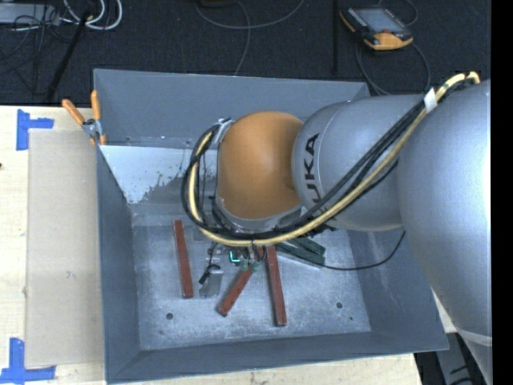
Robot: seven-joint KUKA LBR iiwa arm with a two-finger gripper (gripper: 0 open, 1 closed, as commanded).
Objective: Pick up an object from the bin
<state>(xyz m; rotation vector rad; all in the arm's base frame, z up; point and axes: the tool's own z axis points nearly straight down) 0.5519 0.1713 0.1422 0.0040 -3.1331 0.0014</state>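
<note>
Reddish-brown tilted stick [235, 292] mid-bin, just below orange wrist cover [255, 167]; open or closed: cannot tell.

Dark floor [160, 38] beyond your bin [240, 83].
Past its far rim you see pale cables [100, 6] at the left end, an orange-and-black device [377, 29] toward the right.

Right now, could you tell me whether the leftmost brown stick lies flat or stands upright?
Flat: the leftmost brown stick lies lengthwise on the bin floor.
</note>
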